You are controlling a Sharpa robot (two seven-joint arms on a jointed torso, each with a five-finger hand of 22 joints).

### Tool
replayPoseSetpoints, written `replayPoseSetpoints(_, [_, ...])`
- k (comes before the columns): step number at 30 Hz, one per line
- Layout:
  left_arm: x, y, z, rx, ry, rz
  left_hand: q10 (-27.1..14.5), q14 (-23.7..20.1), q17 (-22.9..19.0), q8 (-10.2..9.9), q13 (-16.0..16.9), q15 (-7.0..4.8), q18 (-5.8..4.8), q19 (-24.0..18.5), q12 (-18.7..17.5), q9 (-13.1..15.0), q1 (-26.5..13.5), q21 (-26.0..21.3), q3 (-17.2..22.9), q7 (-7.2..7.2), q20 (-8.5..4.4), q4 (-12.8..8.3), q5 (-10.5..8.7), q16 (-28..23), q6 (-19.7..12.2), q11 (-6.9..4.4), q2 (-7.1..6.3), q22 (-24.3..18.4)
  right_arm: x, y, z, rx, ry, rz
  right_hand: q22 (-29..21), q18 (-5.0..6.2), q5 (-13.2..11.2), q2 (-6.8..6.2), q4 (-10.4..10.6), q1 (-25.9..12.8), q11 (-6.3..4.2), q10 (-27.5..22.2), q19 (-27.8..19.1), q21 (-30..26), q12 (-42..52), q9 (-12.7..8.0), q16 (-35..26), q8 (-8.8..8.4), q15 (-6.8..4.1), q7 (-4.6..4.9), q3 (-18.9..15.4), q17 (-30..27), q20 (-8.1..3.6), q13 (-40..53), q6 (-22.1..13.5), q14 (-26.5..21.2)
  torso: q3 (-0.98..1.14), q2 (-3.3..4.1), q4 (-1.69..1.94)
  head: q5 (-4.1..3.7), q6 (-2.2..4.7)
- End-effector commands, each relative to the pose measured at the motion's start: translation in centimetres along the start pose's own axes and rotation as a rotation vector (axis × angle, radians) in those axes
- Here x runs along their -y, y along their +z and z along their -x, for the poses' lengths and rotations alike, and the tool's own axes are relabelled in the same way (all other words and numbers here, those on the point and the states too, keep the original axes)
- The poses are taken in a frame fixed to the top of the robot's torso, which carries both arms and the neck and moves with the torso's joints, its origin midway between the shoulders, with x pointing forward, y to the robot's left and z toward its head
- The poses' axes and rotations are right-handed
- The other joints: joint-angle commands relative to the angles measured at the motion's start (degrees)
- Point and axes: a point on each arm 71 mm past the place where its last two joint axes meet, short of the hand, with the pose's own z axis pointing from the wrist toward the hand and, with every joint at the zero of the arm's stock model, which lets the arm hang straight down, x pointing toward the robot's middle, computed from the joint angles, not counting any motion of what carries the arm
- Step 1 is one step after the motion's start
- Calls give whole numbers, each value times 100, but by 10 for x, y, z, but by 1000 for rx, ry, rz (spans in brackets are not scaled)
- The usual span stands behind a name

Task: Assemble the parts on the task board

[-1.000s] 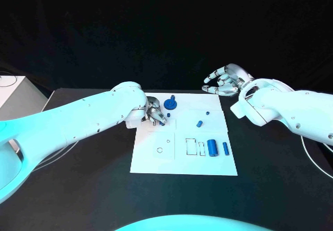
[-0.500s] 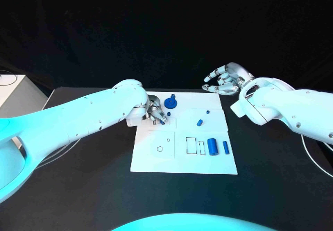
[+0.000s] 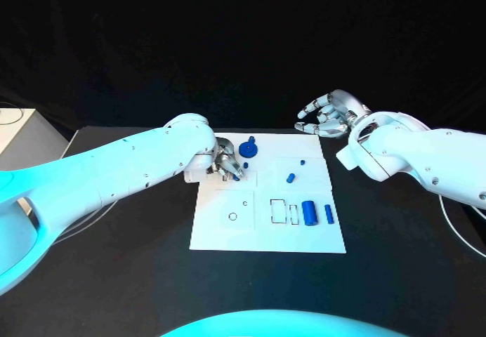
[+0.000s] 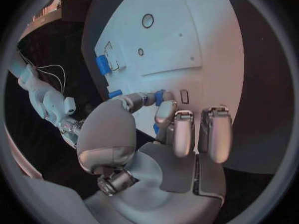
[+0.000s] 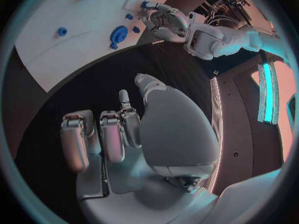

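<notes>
The white task board (image 3: pixel 265 232) lies mid-table. My left hand (image 3: pixel 228 163) is low over its far left part, thumb and a finger pinching a small blue part (image 4: pixel 160 97) at the board's surface. A round blue part (image 3: pixel 249 149) lies just beyond that hand. Two small blue parts (image 3: pixel 291 179) sit further right, and a thick blue cylinder (image 3: pixel 309 213) with a thin one (image 3: pixel 329 213) lies near the board's right edge. My right hand (image 3: pixel 329 116) hovers past the far right corner, fingers apart and holding nothing, palm (image 5: pixel 124 134) over black table.
Outlined slots (image 3: pixel 284 213) and two small round holes (image 3: pixel 234 217) mark the board's near half. A white box (image 3: pixel 25 140) stands at the table's left edge. Black table (image 3: pixel 405 239) surrounds the board.
My right hand has stayed in place past the board. My left hand stays at the same spot, its fingers shifting a little on the small blue part.
</notes>
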Motion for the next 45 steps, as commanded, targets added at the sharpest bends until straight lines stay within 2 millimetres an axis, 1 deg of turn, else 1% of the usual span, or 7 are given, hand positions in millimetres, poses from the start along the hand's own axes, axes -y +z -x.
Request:
replayPoseSetpoints(1, [0,3,-10,-58,28,8,3,606,1509,15,-9,-47,-55,179,-31,16,29,16,876,-240,-55,-927,25,19,247,-17,68,811,-1,0,-1,-9,-10,10,1458,-63,2,14,3,-62,14,-36,567,-16,1,8,-22,38,-14,-12,28,1250,-39,679,-33,541,-2,2,7,-5,0])
replayPoseSetpoints(9, [1,3,-9,-48,23,4,6,606,1509,15,-2,-47,-55,180,-27,18,32,17,877,-241,-56,-930,25,19,248,-17,69,814,-1,0,-1,-10,-10,10,1458,-63,2,14,3,-62,14,-36,567,-16,1,8,-22,38,-14,-12,28,1250,-39,679,-33,541,-8,3,4,-13,-8])
replayPoseSetpoints(15, [0,4,-9,-50,24,8,10,606,1509,15,3,-47,-56,180,-24,21,37,17,881,-241,-56,-936,26,19,251,-18,71,814,-1,0,-2,-11,-10,10,1458,-63,2,14,3,-62,14,-36,567,-16,1,8,-22,38,-14,-12,28,1250,-39,679,-33,541,2,3,13,-13,-9])
replayPoseSetpoints(22, [0,6,-9,-70,31,18,13,606,1509,9,5,-46,-52,172,-23,25,26,10,870,-236,-57,-925,10,19,252,-13,81,800,-1,0,-2,-11,-9,11,1455,-62,-2,8,-2,-78,13,-40,566,-20,-2,10,-26,45,-15,-12,42,1243,-39,674,-41,539,-11,-1,10,-8,-29])
replayPoseSetpoints(28, [3,8,-11,-102,40,19,8,606,1509,-17,-27,-36,-52,168,-44,37,-29,6,773,-232,-51,-882,-43,19,252,-4,93,797,-2,0,-2,-13,-9,14,1455,-62,-2,8,-2,-78,13,-40,566,-20,-2,10,-26,45,-15,-12,42,1243,-39,674,-41,539,-5,2,-4,-8,-42])
replayPoseSetpoints(43, [6,11,-11,-105,36,24,33,606,1509,-60,-16,-40,-53,170,-33,57,-110,4,542,-253,-44,-780,-91,19,286,-14,144,804,-2,-1,-2,-12,-8,14,1455,-62,-2,8,-2,-78,13,-40,566,-20,-2,10,-26,45,-15,-12,42,1243,-39,674,-41,539,-8,-5,13,-33,-54])
replayPoseSetpoints(45, [6,12,-12,-105,36,24,36,606,1509,-67,-13,-44,-54,171,-32,60,-96,4,531,-260,-45,-775,-84,19,295,-21,179,805,-2,-1,-2,-13,-8,14,1455,-62,-2,8,-2,-78,13,-40,566,-20,-2,10,-26,45,-15,-12,42,1243,-39,674,-41,539,-8,-4,12,-33,-53])
